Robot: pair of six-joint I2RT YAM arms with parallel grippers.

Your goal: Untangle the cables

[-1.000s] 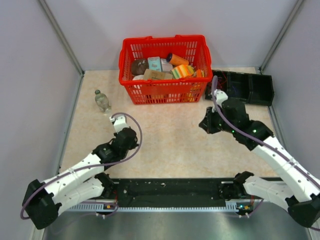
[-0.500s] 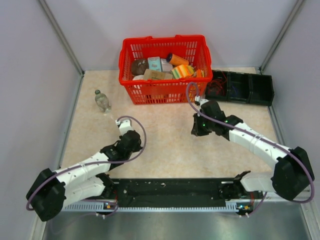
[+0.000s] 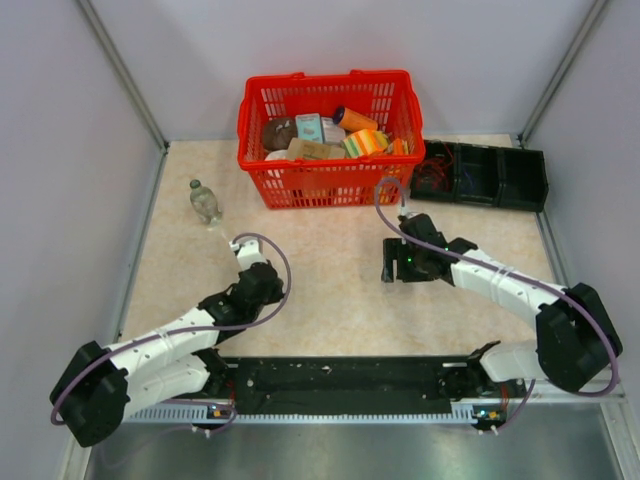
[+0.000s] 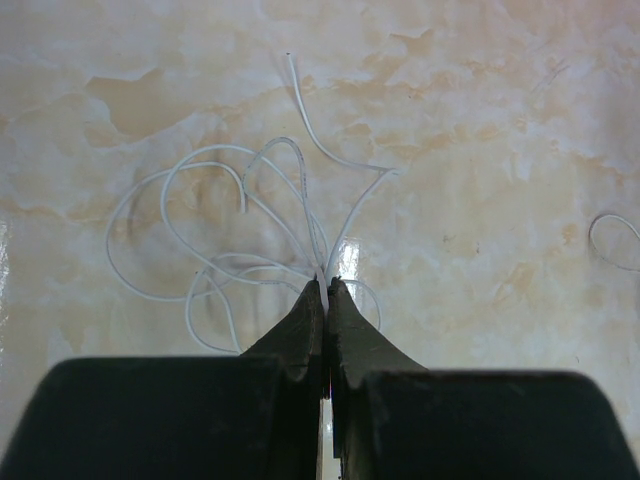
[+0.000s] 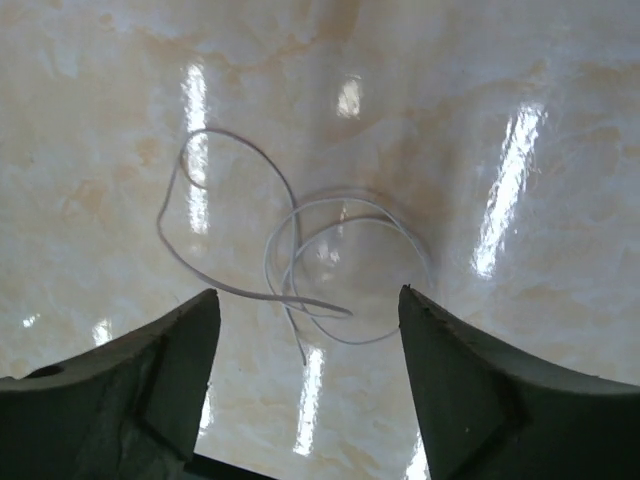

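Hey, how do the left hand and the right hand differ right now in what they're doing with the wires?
The left hand is shut, pinching a tangle of white wires; the right hand is open and holds nothing. The left hand's tangle fans out from its pinch, while the right hand's loose white coil lies free on the tabletop below the open gap. Both point down at the marbled tabletop over thin white wire.

Left gripper (image 3: 240,247) and right gripper (image 3: 392,264) hang well apart over the marbled bench (image 3: 330,300); behind them, a packed red basket (image 3: 325,80), small bottle (image 3: 205,202) and black bin (image 3: 500,178).
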